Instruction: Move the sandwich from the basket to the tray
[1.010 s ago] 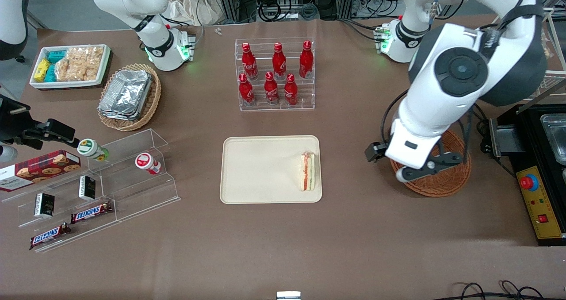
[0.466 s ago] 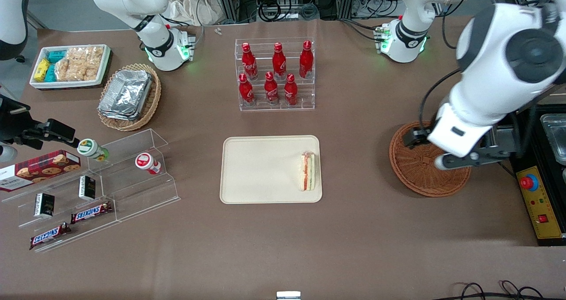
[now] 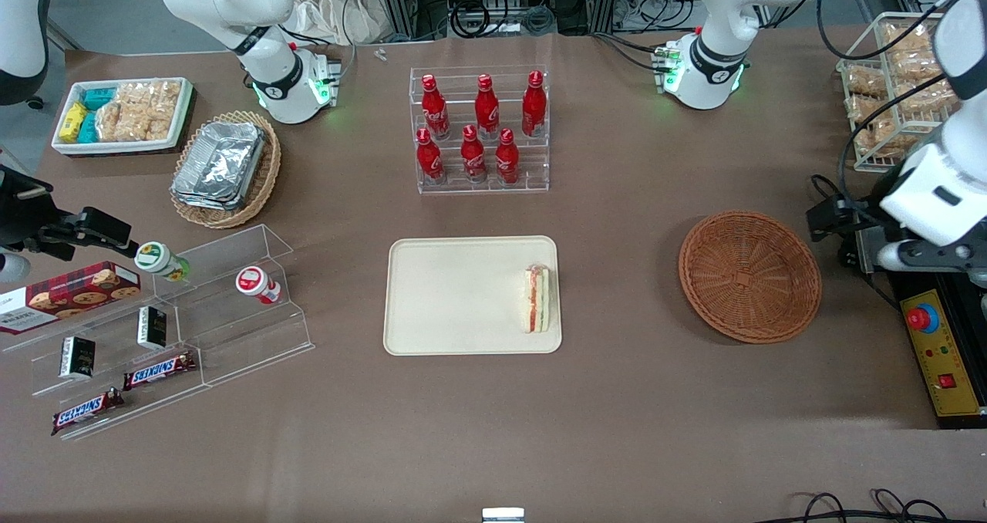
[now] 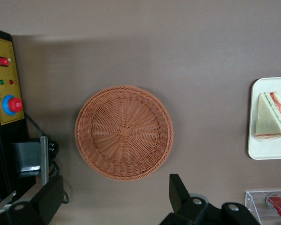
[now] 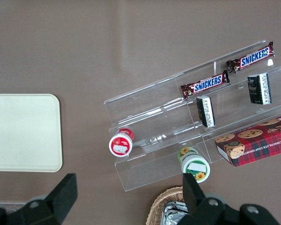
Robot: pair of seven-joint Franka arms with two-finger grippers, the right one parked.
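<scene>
The wrapped triangular white-bread sandwich (image 3: 537,299) lay on the flat cream plastic tray (image 3: 455,295), at its edge nearest the round reddish-brown wicker basket (image 3: 749,276), which sat empty on the bench. My jaws (image 3: 871,234) hung apart, gripping nothing, probably high above the bench's working end, job apparently done.

gripper (image 3: 887,237) open, high at basket's (image 3: 749,276) 3 o'clock | bare table between basket and tray (image 3: 455,295) | bottle rack (image 3: 482,129) stands at tray's 12 o'clock
</scene>
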